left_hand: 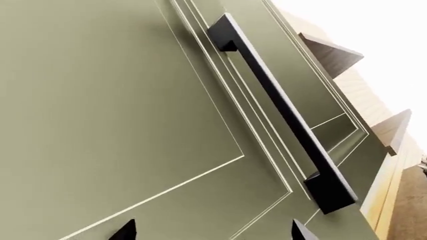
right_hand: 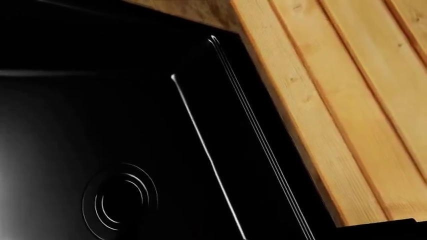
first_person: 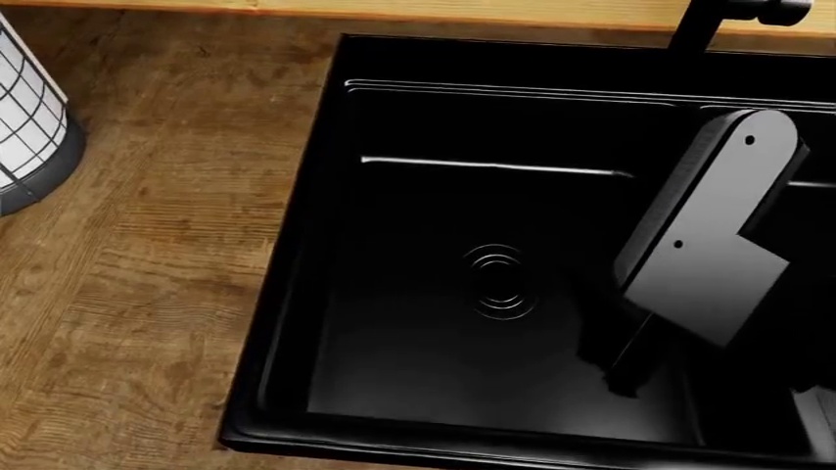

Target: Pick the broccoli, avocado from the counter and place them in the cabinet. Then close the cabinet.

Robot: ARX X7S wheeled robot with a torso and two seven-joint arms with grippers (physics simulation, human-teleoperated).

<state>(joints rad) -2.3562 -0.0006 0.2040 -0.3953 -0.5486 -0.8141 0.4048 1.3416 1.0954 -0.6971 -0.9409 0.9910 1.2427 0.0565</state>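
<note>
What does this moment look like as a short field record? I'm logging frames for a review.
left gripper: faces closed green cabinet door, near its black handle, holding nothing
right arm: over the black sink
right gripper: holding nothing
counter: wire basket at one corner
broccoli, avocado: not in view

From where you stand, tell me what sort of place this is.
Most likely a kitchen. A black sink with a round drain is set into a wood-grain counter, and the left wrist view faces an olive-green cabinet door with a black bar handle.
</note>
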